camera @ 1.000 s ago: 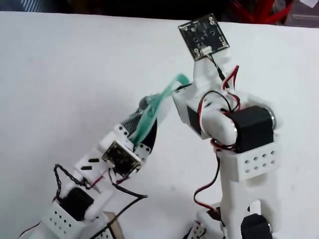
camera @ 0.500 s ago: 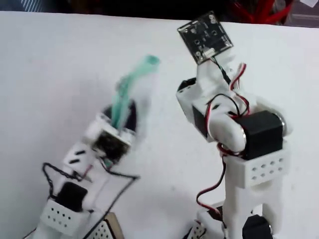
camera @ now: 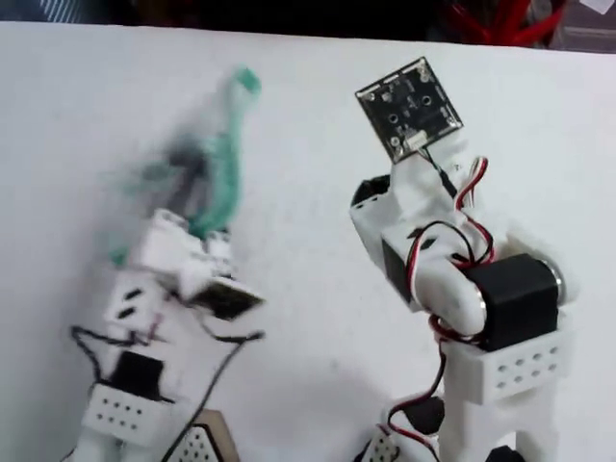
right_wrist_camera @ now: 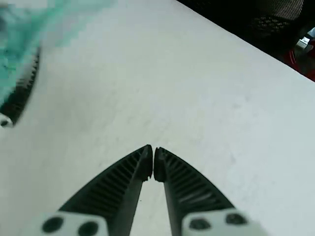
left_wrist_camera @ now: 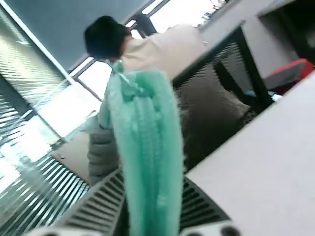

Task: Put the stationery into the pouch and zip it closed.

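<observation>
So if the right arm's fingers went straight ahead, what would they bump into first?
Probably just the bare white table. The right gripper is shut and points down at it, with nothing in between.

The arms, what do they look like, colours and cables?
The left arm and right arm are white plastic with black motors. Red and black wires run along them. Each wrist carries a dark square camera board. The fingers are black, ribbed, tapered.

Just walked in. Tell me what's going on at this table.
The left gripper holds a green pouch, which sticks out past its fingers above the white table. The right gripper is shut on nothing and hangs over the table alongside. Whether the pouch is zipped is too blurred to tell.
</observation>
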### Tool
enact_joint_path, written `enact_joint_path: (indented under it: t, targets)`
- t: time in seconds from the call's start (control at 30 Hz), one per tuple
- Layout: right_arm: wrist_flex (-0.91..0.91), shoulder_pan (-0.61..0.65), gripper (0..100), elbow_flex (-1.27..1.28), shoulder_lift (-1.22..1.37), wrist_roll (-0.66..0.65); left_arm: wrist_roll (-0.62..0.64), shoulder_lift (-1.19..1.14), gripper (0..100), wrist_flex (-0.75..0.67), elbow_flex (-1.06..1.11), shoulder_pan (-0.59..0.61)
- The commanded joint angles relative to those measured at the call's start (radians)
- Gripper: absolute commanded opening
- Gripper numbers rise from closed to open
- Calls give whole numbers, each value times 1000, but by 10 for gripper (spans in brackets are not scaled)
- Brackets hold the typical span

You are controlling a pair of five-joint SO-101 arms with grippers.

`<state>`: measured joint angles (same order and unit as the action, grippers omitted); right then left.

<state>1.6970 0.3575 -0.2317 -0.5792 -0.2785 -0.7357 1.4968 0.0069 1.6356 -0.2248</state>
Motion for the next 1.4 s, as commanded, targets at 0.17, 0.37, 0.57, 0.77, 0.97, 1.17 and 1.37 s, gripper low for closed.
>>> enact_joint_path:
  t: [0.17,0.37,0.57,0.77,0.97,1.17,1.37]
  targets:
    - [-58,94,102,6,41,-296,6,-47,22,38,63,-170]
    - [-59,251,142,-11,133,-379,8,-67,22,81,63,-205]
    - [30,285,176,-250,378,-310,8,-67,22,89,63,-206]
    - [30,329,179,-288,590,-331,8,-67,22,89,63,-206]
    - [33,341,176,-279,611,-347,8,-65,22,89,63,-200]
    - [33,314,164,-138,613,-402,8,-64,22,89,63,-199]
    - [31,297,13,-94,616,-462,8,-62,22,89,63,-199]
